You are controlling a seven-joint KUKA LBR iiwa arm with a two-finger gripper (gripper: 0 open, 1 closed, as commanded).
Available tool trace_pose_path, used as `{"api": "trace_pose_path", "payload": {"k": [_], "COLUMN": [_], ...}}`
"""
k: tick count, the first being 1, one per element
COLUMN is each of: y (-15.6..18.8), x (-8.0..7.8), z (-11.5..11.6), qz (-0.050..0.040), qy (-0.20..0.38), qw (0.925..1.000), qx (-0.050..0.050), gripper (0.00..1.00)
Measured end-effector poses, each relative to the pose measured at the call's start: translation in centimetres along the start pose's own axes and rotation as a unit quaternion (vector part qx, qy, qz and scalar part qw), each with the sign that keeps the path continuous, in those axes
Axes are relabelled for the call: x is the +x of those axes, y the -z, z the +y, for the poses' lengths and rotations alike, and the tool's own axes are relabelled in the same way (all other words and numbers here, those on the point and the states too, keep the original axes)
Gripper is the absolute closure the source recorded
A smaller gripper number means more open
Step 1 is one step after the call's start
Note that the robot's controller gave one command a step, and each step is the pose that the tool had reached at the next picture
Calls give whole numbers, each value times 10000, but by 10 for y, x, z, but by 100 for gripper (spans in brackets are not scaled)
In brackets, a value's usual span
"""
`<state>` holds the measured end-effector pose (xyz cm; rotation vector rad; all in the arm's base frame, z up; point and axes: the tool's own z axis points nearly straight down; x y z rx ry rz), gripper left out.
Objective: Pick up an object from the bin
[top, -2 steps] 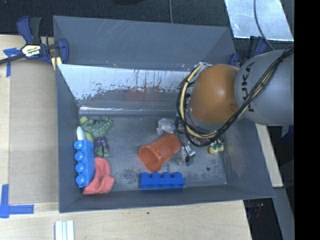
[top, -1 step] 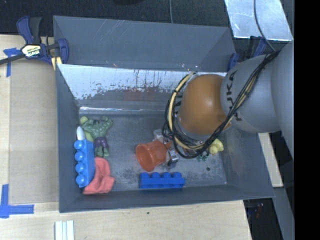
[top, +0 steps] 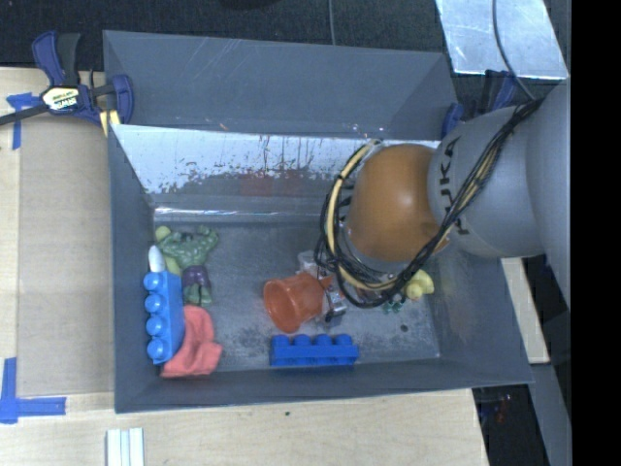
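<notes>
The orange cup [top: 291, 301] lies on its side on the bin floor, slightly right of centre and towards the near wall. Its right end is against the pincer [top: 328, 294], which is low over the floor just beside it. Whether the pincer is apart, together or clamped on the cup cannot be told: the orange cover [top: 388, 207] on the wrist and its looped cables hide most of it.

The blue brick [top: 312, 349] lies flat just in front of the cup, along the near wall. A small yellow piece [top: 420, 284] lies to the right of the pincer, at the edge of the cables.

The remaining items are grouped at the left wall of the bin [top: 272, 85], well apart from the cup:
- a green figure [top: 189, 249] at the back;
- a small purple piece [top: 197, 282] just below it;
- a blue beaded bar [top: 160, 314] along the wall;
- a pink piece [top: 194, 343] beside the bar, at the near corner.

The arm [top: 505, 192] enters over the right rim.
</notes>
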<state>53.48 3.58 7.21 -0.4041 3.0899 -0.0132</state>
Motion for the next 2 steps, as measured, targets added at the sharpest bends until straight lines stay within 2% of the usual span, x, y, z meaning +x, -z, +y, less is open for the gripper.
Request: {"api": "trace_pose_path", "payload": {"k": [1, 2], "y": [50, 119], "x": [-2, -21], "z": [2, -16], "qz": [31, 16], "qy": [-83, -14], "qw": [10000, 10000], "qx": [-5, -3], "gripper": [100, 100]}}
